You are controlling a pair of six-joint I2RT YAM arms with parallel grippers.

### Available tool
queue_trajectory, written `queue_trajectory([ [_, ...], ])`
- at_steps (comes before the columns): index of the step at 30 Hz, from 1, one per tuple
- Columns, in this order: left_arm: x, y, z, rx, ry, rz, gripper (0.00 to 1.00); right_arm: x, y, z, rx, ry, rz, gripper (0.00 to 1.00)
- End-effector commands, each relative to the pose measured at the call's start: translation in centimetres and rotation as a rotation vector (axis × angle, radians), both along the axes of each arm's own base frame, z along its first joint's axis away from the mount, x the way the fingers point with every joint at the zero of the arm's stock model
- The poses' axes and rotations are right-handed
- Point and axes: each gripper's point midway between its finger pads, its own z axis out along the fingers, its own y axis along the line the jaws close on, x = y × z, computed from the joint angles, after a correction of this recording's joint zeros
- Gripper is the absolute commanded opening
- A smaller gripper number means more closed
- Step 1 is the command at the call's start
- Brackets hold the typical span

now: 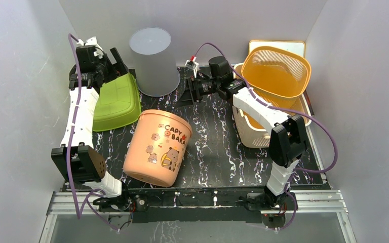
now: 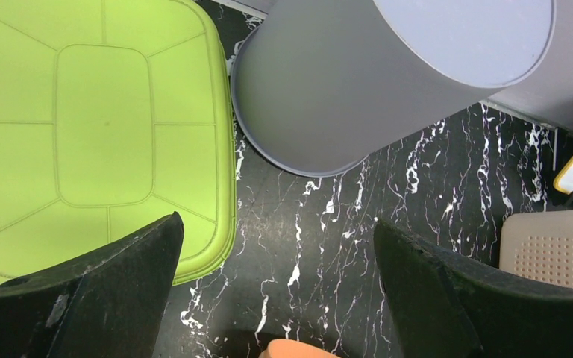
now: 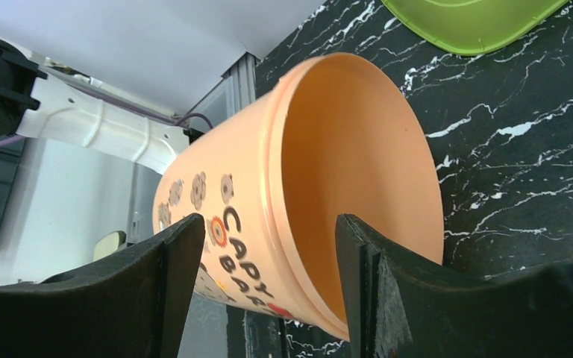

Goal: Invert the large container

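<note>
Behind the peach bucket point(image 1: 158, 148): green basin point(image 1: 114, 101), inverted grey bin point(image 1: 153, 61), orange basket point(image 1: 276, 71). The bucket lies tilted on the desk point(image 1: 218, 152), mouth rearward. Left gripper point(image 2: 277, 221) and right gripper point(image 3: 268, 220) are both released, empty.

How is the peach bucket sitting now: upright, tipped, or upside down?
Tipped on its side: the peach bucket shows its printed wall upward, and the right wrist view looks into its open mouth.

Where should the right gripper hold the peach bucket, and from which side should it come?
Its rim, from the back. The peach bucket lies tipped with its mouth toward the open right gripper, so one finger can go inside the thin wall. The body looks too wide.
</note>
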Motion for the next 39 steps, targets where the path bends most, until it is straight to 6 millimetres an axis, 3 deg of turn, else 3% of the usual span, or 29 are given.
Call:
queue_trajectory([
  [1,-0.9,-0.9,2.2,-0.003,-0.065,-0.055,0.98,-0.3,-0.2,0.9,-0.01,-0.082,0.001,0.63],
  [10,-0.6,-0.9,1.7,-0.013,-0.053,-0.055,0.98,-4.0,4.5,-3.5,-0.081,-0.071,0.119,0.62],
  [14,-0.7,-0.9,1.7,-0.012,-0.053,-0.055,0.98,-3.6,6.4,-5.5,-0.107,-0.085,0.129,0.62],
  [17,-0.7,-1.0,1.7,-0.012,-0.053,-0.057,0.98,-3.2,7.3,-5.9,-0.107,-0.09,0.143,0.6],
  [21,-0.8,-1.0,1.7,-0.013,-0.054,-0.058,0.98,-3.7,7.7,-5.7,-0.101,-0.081,0.178,0.48],
  [23,-0.9,-0.9,1.6,-0.013,-0.051,-0.055,0.98,-4.3,7.6,-5.3,-0.087,-0.072,0.193,0.37],
  [26,-0.9,-0.9,1.6,-0.011,-0.051,-0.054,0.98,-5.0,7.6,-4.3,-0.029,-0.049,0.237,0.06],
  [27,-0.9,-0.9,1.7,-0.011,-0.054,-0.054,0.98,-5.2,7.4,-4.0,-0.001,-0.031,0.257,0.0],
  [31,-0.9,-0.7,2.2,-0.002,-0.059,-0.049,0.98,-5.7,6.4,-1.2,0.179,0.077,0.294,0.0],
  [35,-1.1,-0.2,2.5,0.022,-0.058,-0.03,0.98,-6.3,4.0,2.2,0.395,0.142,0.325,0.0],
  [39,-1.2,0.0,3.1,0.031,-0.068,-0.021,0.98,-6.7,3.5,4.0,0.563,0.259,0.415,0.0],
])
